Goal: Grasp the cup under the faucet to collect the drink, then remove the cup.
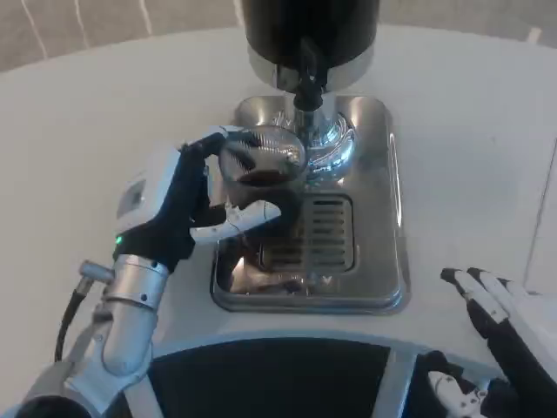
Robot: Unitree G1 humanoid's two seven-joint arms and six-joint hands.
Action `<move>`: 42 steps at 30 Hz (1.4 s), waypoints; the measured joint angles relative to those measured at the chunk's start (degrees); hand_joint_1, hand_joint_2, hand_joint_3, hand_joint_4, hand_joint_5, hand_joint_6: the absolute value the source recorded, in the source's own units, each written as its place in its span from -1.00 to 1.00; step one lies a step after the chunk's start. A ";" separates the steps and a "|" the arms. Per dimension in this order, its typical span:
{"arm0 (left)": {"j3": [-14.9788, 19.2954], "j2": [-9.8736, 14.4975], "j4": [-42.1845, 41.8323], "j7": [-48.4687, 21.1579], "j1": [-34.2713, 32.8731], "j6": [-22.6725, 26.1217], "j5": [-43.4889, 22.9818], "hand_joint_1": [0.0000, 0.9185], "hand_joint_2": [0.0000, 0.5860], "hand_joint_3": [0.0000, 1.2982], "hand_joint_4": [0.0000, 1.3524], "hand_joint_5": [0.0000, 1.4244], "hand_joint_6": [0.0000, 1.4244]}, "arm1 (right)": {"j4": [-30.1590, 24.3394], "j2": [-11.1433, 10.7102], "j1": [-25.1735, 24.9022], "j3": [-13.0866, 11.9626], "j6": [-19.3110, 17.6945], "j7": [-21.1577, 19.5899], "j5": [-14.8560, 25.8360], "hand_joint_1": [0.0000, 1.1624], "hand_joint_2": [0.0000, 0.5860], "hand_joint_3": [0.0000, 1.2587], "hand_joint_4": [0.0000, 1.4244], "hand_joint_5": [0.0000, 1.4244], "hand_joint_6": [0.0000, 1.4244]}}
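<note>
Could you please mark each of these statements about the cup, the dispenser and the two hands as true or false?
1. The left hand holds the cup. True.
2. The cup is empty. False: dark liquid shows inside it.
3. The cup stands over the drip tray, below the faucet. True.
4. The right hand presses the faucet. False: it rests apart on the white table, holding nothing.
5. The drip tray is red plastic. False: it is shiny metal.
</note>
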 measured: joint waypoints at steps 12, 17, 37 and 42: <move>2.05 2.73 -1.67 -0.98 1.95 -1.58 -0.10 0.12 -0.56 0.57 0.76 0.98 1.00 | 1.43 1.25 -0.95 1.84 0.00 -0.97 -1.27 -0.49 0.69 -0.95 -1.00 -1.00 -1.00; 2.34 3.59 -2.44 -1.94 2.82 -1.81 -0.10 0.12 -0.56 0.57 0.77 0.99 1.00 | 1.49 1.24 -1.12 1.88 0.00 -1.17 -1.26 -0.50 0.68 -0.95 -1.00 -1.00 -1.00; 6.84 7.78 -10.73 -6.63 11.17 -3.59 -2.32 0.14 -0.58 0.57 0.80 1.00 1.00 | 1.64 1.14 -4.62 1.46 0.54 -1.17 -1.21 -0.53 0.75 -0.96 -1.00 -1.00 -1.00; 8.25 8.27 -13.51 -8.66 14.11 -3.60 -3.08 0.14 -0.58 0.57 0.80 1.00 1.00 | 2.23 1.00 -6.15 1.36 0.70 -1.16 -1.25 -0.54 0.77 -0.96 -1.00 -1.00 -1.00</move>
